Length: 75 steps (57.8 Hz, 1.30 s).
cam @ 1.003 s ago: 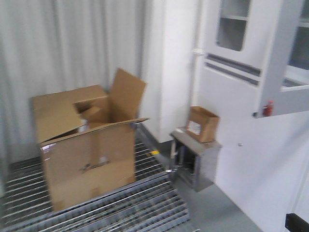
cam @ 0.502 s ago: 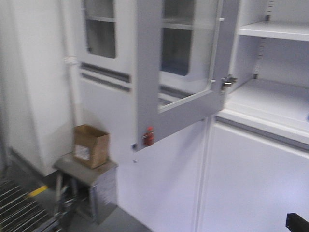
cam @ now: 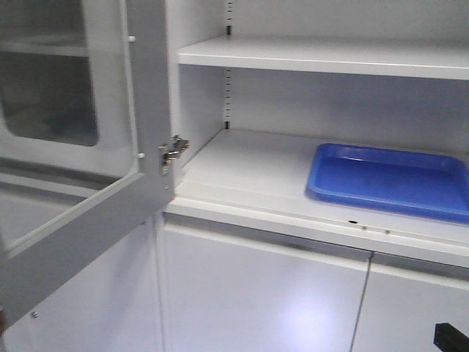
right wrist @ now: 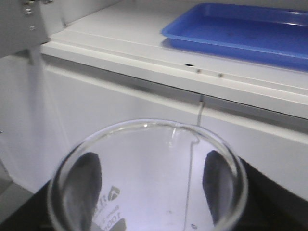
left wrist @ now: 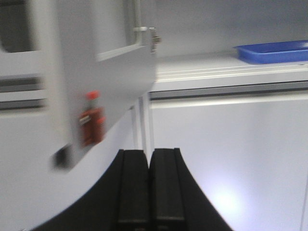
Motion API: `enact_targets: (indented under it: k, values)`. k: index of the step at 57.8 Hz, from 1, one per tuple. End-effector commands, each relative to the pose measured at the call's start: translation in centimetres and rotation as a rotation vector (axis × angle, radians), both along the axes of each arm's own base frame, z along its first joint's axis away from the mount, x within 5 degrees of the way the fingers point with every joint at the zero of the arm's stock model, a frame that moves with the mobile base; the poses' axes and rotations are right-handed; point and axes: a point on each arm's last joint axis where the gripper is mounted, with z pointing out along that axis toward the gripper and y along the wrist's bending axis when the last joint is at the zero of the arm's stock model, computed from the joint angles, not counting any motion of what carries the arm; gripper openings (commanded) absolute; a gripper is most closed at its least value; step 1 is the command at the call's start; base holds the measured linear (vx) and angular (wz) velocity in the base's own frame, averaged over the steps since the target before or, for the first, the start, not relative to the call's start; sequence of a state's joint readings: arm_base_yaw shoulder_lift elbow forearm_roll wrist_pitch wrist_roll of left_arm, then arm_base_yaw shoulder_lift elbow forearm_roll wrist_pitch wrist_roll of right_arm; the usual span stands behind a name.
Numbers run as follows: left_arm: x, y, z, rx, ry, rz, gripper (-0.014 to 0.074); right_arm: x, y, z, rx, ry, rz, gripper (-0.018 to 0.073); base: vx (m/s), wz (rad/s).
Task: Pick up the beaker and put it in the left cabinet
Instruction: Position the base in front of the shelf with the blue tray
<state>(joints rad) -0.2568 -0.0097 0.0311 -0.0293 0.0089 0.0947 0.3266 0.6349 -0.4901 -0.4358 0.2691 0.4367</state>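
The clear glass beaker [right wrist: 147, 178] fills the bottom of the right wrist view, its rim towards the camera. My right gripper [right wrist: 148, 185] is shut on it, a black finger [right wrist: 86, 183] pressing each side. It hangs in front of the closed lower cabinet doors, below the shelf edge. The cabinet [cam: 242, 165] stands open with pale flat shelves; it also shows in the right wrist view [right wrist: 110, 36] and the left wrist view [left wrist: 202, 65]. My left gripper [left wrist: 149, 159] is shut and empty, pointing at the lower cabinet front.
A blue tray [cam: 388, 180] lies on the right of the lower shelf, also in the right wrist view [right wrist: 240, 26]. The open glass-paned cabinet door [cam: 80, 169] swings out at the left. A black part [cam: 451, 337] sits at the bottom right.
The view has swung right, from a cardboard box on a grating, past the open door, to the open cabinet shelf with the blue tray.
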Motion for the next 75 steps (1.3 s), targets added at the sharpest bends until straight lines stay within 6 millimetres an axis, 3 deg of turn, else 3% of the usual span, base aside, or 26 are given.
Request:
enact_targets:
  k: [1,31,75]
  values:
    - [-0.14,0.04,0.31,-0.033,-0.08,-0.002,0.0001,0.09,0.27,1.66,0.017,-0.099,0.031,-0.0006,0.31,-0.74]
    - [-0.14,0.04,0.31,-0.033,-0.08,-0.002,0.0001,0.09,0.27,1.66,0.017,-0.099,0.031,-0.0006,0.29,-0.53]
    - [-0.14,0.04,0.31,-0.033,-0.08,-0.002,0.0001,0.09,0.27,1.66,0.017,-0.099,0.031,-0.0006,0.27,-0.08]
